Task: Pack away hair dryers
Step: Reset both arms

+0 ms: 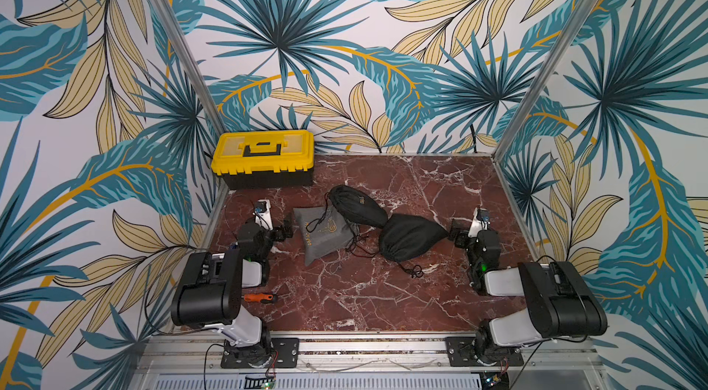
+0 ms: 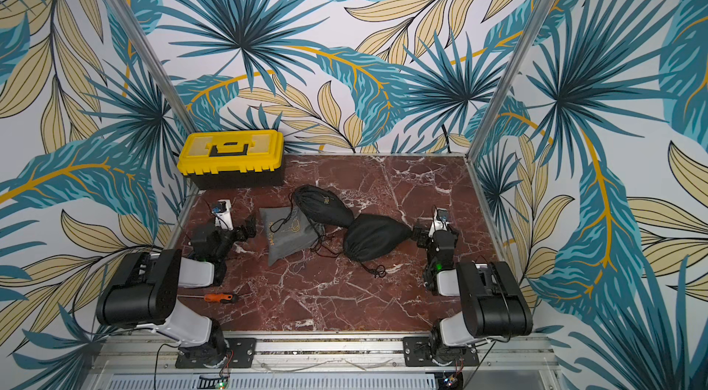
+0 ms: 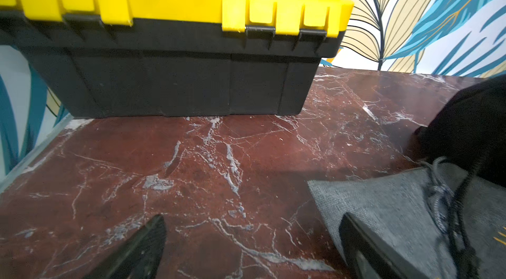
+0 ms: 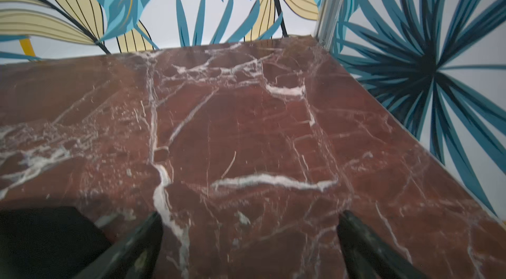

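Left fingers (image 1: 286,228) and right fingers (image 1: 458,234) stood wide open and empty; no dryers showed.
Dryers were probably inside the grey pouch (image 1: 323,233) and black pouches (image 1: 410,236) mid-counter (image 1: 383,292). Their cords (image 1: 360,248) lay tangled, so lifting one pouch could drag the others.

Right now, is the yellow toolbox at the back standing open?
No, the toolbox is shut, its yellow lid lying flat on the black base in a top view.
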You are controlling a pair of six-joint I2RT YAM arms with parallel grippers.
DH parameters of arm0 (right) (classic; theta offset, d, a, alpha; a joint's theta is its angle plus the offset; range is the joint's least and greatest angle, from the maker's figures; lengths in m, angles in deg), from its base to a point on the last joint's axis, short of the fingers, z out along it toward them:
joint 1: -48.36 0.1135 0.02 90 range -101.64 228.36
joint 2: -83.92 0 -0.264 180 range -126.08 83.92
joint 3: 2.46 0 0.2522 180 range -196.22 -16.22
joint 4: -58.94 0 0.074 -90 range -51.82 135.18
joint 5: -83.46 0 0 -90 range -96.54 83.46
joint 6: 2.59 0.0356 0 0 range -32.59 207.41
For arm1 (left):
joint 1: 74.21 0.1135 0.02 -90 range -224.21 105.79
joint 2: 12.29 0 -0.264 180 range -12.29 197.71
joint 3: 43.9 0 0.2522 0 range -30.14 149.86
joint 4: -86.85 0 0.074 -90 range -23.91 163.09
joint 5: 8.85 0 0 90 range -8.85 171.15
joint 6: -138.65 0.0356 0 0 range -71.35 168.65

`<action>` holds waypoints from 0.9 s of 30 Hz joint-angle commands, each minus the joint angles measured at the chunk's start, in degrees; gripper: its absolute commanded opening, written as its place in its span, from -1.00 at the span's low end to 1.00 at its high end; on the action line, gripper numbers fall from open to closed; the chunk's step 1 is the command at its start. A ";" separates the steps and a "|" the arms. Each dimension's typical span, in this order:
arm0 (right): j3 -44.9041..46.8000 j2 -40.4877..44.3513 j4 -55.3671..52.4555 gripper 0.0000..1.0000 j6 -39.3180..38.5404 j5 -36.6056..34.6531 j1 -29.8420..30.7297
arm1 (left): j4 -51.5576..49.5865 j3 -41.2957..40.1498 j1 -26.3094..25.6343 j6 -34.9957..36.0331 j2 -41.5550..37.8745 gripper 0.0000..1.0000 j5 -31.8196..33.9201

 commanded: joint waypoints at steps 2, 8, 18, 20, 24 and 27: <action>-5.08 -0.72 -5.09 0.99 -0.66 3.67 -0.32 | -4.66 3.18 -1.43 1.63 -1.59 0.99 3.25; -5.24 -1.05 -4.97 0.99 -0.37 2.70 -0.29 | -5.55 3.37 -1.45 1.70 -1.80 0.99 3.34; -5.21 -1.08 -4.75 0.99 -0.52 2.69 -0.26 | -5.65 3.39 -1.59 1.74 -1.79 0.99 3.56; -5.21 -1.10 -4.70 0.99 -0.51 2.68 -0.24 | -5.69 3.48 -1.84 1.95 -1.86 0.99 3.77; -5.21 -1.05 -4.73 0.99 -0.55 2.69 -0.24 | -6.08 3.75 -2.21 2.12 -1.78 0.99 4.70; -5.21 -1.06 -4.71 0.99 -0.53 2.71 -0.24 | -6.17 3.65 -2.48 2.11 -1.89 0.99 5.38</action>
